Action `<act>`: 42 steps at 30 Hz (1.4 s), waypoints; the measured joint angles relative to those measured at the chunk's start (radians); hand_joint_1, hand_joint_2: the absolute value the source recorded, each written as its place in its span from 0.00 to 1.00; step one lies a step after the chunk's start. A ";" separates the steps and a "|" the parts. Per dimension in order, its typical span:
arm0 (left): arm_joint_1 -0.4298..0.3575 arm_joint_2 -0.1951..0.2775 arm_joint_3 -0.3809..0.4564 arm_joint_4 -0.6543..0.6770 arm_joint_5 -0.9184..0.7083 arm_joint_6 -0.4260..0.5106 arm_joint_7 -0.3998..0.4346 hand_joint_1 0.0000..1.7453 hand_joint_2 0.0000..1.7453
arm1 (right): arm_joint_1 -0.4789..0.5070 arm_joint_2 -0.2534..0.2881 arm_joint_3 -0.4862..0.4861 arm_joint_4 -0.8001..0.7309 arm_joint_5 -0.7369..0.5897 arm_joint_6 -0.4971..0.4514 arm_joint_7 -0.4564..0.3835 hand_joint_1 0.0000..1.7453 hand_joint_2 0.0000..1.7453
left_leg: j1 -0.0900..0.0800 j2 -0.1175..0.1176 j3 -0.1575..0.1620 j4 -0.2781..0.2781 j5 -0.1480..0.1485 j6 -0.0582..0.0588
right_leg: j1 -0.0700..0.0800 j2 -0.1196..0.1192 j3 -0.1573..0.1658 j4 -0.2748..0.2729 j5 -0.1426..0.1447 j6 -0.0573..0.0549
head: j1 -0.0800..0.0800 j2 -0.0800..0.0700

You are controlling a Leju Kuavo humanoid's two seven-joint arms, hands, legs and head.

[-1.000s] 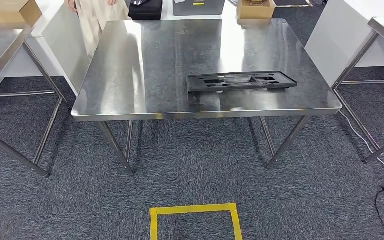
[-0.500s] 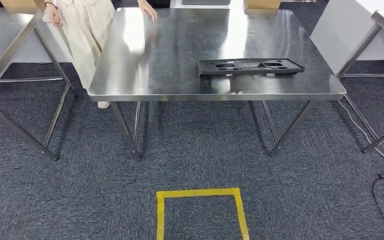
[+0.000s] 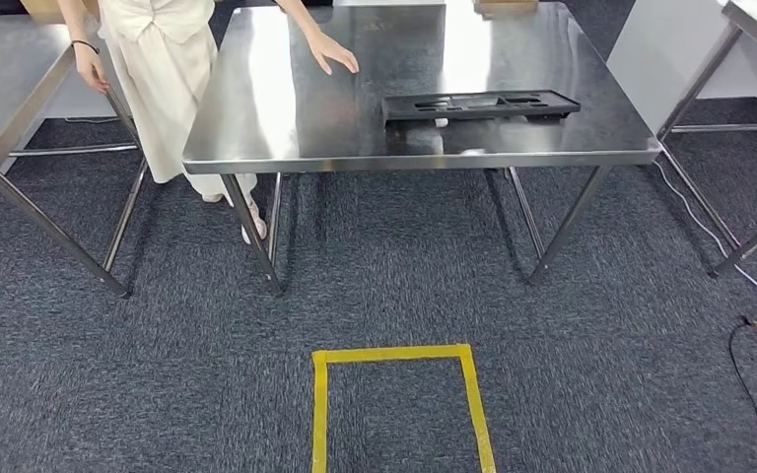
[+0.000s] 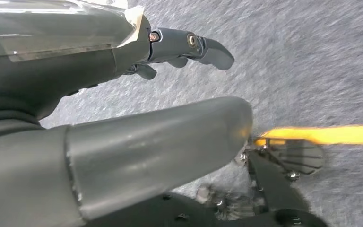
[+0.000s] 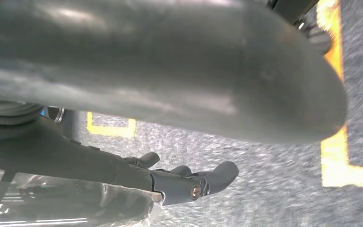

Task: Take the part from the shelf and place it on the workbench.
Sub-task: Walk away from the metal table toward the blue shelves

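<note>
Lying on workbench (image 3: 256, 118), part (image 3: 481, 104), far from both hands' empty, parted fingers (image 4: 203, 47)

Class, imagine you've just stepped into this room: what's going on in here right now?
A black plastic part lies flat on a steel workbench, and nobody is holding it. A person stands at the bench's far left corner with one hand reaching over its top, short of the part. The robot stands back on the carpet behind a yellow tape square; its left hand and right hand hang over the floor, holding nothing.
</note>
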 joint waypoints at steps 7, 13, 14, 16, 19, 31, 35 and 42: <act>-0.003 0.002 0.000 0.000 -0.002 -0.002 0.001 0.00 0.00 | 0.004 0.000 0.000 0.000 0.002 0.004 -0.007 0.00 0.00 | 0.001 -0.002 0.092 0.101 -0.077 -0.003 | 0.011 -0.006 -0.084 0.032 0.053 -0.005 | -0.008 0.000; -0.013 0.005 0.000 0.000 -0.002 -0.003 0.001 0.00 0.00 | 0.001 0.000 0.001 0.000 0.003 0.003 -0.010 0.00 0.00 | -0.008 -0.001 0.179 -0.061 -0.078 0.030 | 0.020 -0.007 -0.124 0.059 0.070 0.033 | -0.008 0.000; -0.014 0.005 0.000 0.000 -0.002 -0.003 0.001 0.00 0.00 | 0.001 0.000 0.001 0.000 0.003 0.003 -0.010 0.00 0.00 | -0.006 0.001 0.173 -0.067 -0.067 0.041 | 0.020 -0.005 -0.133 0.076 0.053 0.035 | -0.007 0.000; -0.016 0.004 0.000 0.000 -0.002 -0.003 0.002 0.00 0.00 | 0.002 -0.002 0.001 0.000 0.003 0.003 -0.010 0.00 0.00 | -0.005 0.005 0.155 -0.075 -0.043 0.054 | 0.016 -0.001 -0.168 0.165 -0.020 0.026 | -0.002 0.000; -0.016 0.004 0.000 0.000 -0.002 -0.004 0.002 0.00 0.00 | 0.002 -0.002 0.001 0.000 0.003 0.003 -0.010 0.00 0.00 | -0.006 0.008 0.115 -0.074 -0.012 0.052 | 0.009 0.001 -0.201 0.320 -0.093 0.032 | 0.002 0.000; -0.016 0.002 0.000 0.000 -0.008 0.001 0.018 0.00 0.00 | -0.013 -0.006 0.003 0.000 0.007 0.002 0.017 0.00 0.00 | 0.002 0.004 0.024 0.019 -0.050 -0.004 | 0.006 0.003 -0.007 0.003 0.012 -0.015 | -0.008 0.000; -0.016 0.002 0.000 0.000 -0.005 0.000 0.017 0.00 0.00 | -0.012 -0.006 0.003 0.000 0.005 0.003 0.003 0.00 0.00 | 0.001 0.000 0.010 0.215 -0.150 -0.002 | 0.025 0.000 -0.061 0.012 0.055 -0.028 | -0.013 0.000; -0.017 0.003 0.000 -0.002 0.005 0.003 0.006 0.00 0.00 | -0.010 -0.004 0.005 0.000 0.008 0.006 -0.010 0.00 0.00 | -0.022 -0.002 0.232 -0.081 -0.098 0.041 | 0.032 -0.002 -0.125 0.043 0.098 0.004 | -0.014 0.000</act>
